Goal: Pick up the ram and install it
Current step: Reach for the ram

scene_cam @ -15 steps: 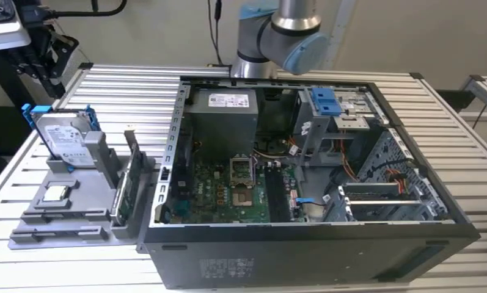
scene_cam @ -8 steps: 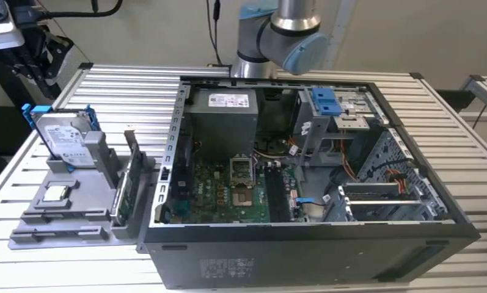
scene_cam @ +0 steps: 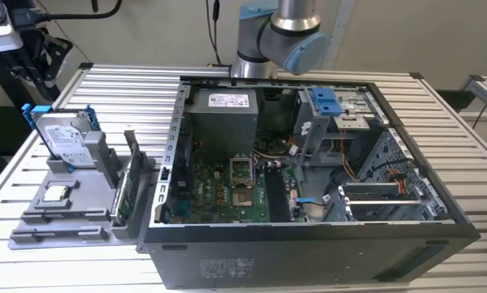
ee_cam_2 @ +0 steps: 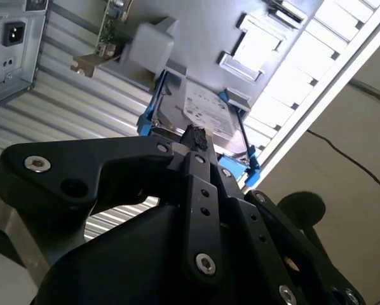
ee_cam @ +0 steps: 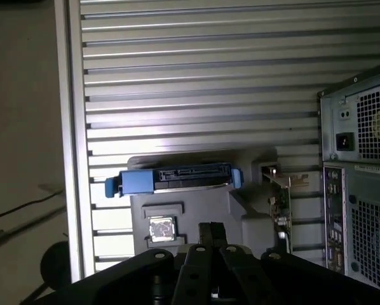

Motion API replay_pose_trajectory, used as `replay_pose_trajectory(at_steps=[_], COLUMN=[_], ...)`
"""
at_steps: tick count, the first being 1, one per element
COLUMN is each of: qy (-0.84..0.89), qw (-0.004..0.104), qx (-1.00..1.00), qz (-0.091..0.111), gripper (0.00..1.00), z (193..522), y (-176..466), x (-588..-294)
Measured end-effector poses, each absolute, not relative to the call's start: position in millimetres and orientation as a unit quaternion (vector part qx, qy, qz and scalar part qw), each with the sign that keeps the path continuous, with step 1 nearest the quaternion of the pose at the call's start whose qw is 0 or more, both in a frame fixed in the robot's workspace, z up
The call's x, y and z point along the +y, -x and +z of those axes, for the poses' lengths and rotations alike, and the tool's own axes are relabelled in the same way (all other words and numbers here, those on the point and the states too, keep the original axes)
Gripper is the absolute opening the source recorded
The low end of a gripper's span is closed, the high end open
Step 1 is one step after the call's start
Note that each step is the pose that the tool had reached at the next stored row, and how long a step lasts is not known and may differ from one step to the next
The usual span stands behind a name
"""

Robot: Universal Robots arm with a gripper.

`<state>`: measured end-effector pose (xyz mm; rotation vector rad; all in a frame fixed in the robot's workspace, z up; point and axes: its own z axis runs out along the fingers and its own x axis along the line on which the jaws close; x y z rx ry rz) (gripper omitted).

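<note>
My gripper [ee_cam: 212,230] hangs high above the grey parts holder [ee_cam: 203,200], which stands on the slatted table beside the open computer case [scene_cam: 308,244]. Its fingers [ee_cam_2: 195,136] are pressed together and look shut, with nothing visible between them. Directly beneath them in the second wrist view is the silver hard drive with blue rails [ee_cam: 174,179]. The ram is hidden or out of view. Long dark slots [scene_cam: 274,195] run along the green motherboard [scene_cam: 219,198] inside the case.
The holder [scene_cam: 72,207] also carries the upright hard drive [scene_cam: 64,140], a square processor chip [scene_cam: 55,193] and a green card with a metal edge [scene_cam: 128,183]. The arm's base [scene_cam: 280,36] rises behind the case. A drive cage [scene_cam: 333,113] and cables crowd the case's right side.
</note>
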<state>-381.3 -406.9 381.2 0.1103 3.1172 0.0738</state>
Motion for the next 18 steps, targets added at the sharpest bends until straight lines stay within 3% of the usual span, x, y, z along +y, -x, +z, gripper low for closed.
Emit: replay_pose_trajectory(at_steps=[18], qy=[-0.035], qw=[0.011], qx=[0.999], qz=[0.024], gripper=[0.11], z=[375], y=[381], x=[-438])
